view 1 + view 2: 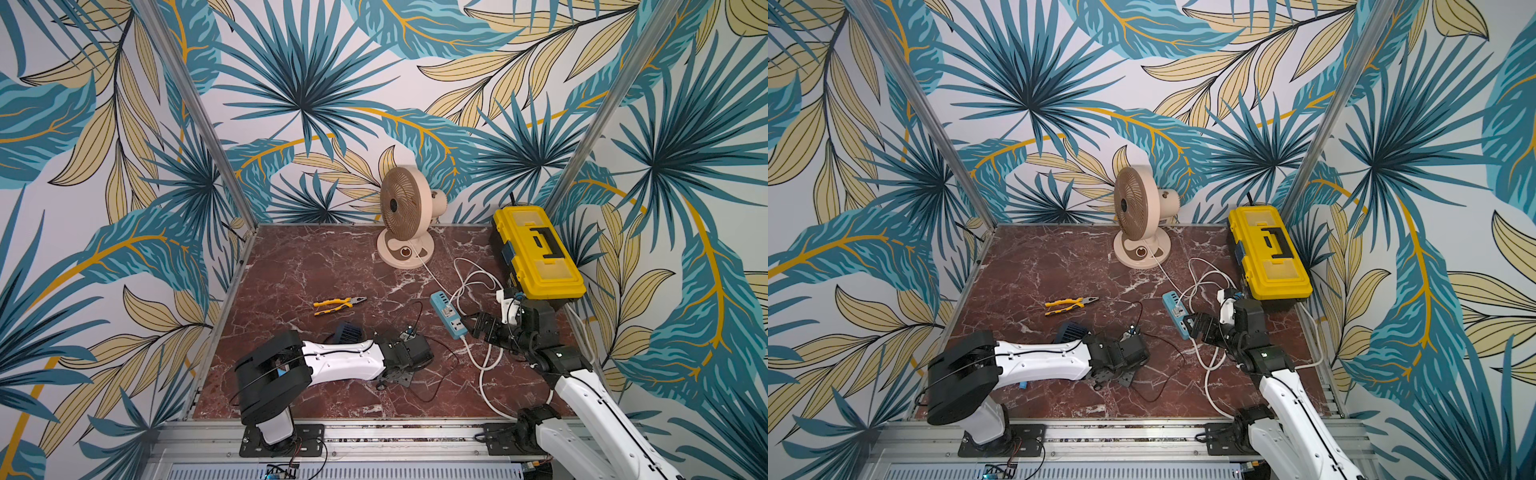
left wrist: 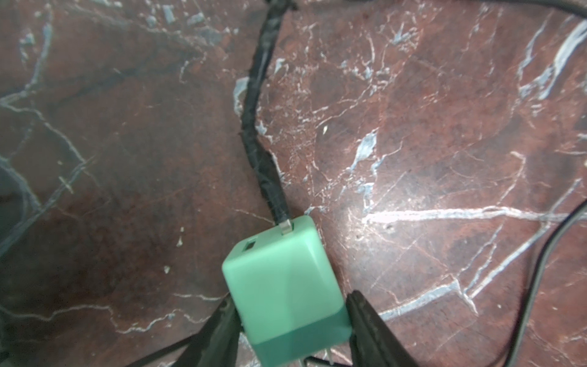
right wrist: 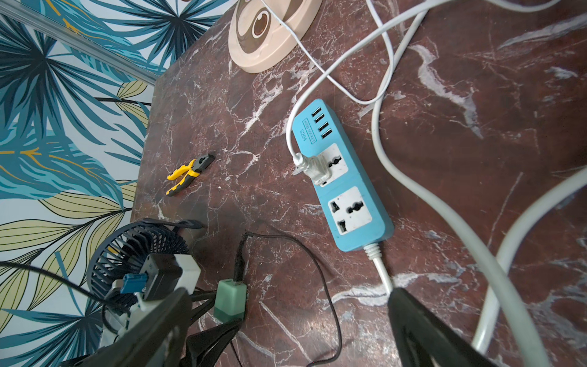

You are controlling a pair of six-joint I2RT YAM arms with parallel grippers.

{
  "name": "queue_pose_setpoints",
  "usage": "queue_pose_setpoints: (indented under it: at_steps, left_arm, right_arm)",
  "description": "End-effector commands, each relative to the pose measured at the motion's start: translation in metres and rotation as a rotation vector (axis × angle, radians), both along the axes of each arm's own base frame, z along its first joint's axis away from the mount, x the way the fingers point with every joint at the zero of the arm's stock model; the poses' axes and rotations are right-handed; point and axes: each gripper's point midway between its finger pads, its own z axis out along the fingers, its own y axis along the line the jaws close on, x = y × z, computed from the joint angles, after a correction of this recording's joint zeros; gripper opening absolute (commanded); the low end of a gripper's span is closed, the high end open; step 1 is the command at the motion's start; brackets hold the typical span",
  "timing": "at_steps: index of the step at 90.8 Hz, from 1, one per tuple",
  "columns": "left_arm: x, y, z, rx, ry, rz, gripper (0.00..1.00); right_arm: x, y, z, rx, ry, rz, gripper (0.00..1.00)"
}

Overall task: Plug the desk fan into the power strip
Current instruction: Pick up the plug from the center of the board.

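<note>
Fingers of my left gripper (image 2: pixel 291 296) show only their tips in the left wrist view, one on each side of the green adapter (image 2: pixel 276 273). Both look to lie against it, but I cannot tell whether they press it. The adapter's prongs are cut off at the picture's edge, and its black cord (image 2: pixel 257 111) runs out of frame. In both top views my own wrist hides this gripper and the adapter, and my left arm covers most of the dark fan (image 1: pixel 347 331).

My right gripper (image 3: pixel 289 294) stands wide apart with nothing in it, near the cord end of the power strip (image 3: pixel 343 178). The strip lies flat on the table (image 1: pixel 311 266), right of middle, between the beige fan (image 1: pixel 405 212) and my right arm. A white plug (image 3: pixel 313 166) sits in the socket next to the USB ports. White cords (image 3: pixel 377 127) cross beyond the strip, and I cannot trace which one ends at that plug.

The yellow toolbox (image 1: pixel 540 249) at the table's right edge is shut, so its contents are hidden. Pliers (image 1: pixel 338 305) lie left of the strip.
</note>
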Motion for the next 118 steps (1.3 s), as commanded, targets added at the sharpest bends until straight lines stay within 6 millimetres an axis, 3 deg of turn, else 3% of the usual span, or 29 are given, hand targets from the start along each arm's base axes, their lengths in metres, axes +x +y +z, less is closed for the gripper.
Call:
queue_pose_setpoints:
  at_steps: [1,17,37,66,81,118]
  left_arm:
    - [0.001,0.005,-0.012,0.027,-0.008,0.005,0.48]
    - [0.008,0.002,-0.003,0.031,-0.045,-0.015,0.36]
    - [0.027,-0.010,0.037,-0.007,-0.177,-0.082,0.28]
    - [0.058,-0.037,0.102,-0.088,-0.456,-0.235,0.22]
    - [0.064,-0.058,0.136,-0.160,-0.590,-0.341,0.23]
    - [0.073,-0.081,0.210,-0.223,-0.896,-0.514,0.19]
  right_arm:
    - [-0.004,0.003,-0.006,0.007,0.006,0.028,0.99]
    - [-0.006,0.011,-0.011,0.032,0.038,0.066,1.00]
    - [-0.006,0.019,-0.002,0.063,0.028,0.112,0.99]
    - [0.004,0.031,0.039,0.091,0.005,0.187,0.93]
    - [0.011,0.040,0.065,0.113,0.009,0.247,0.88]
    - [0.014,0.049,0.110,0.133,0.021,0.361,0.87]
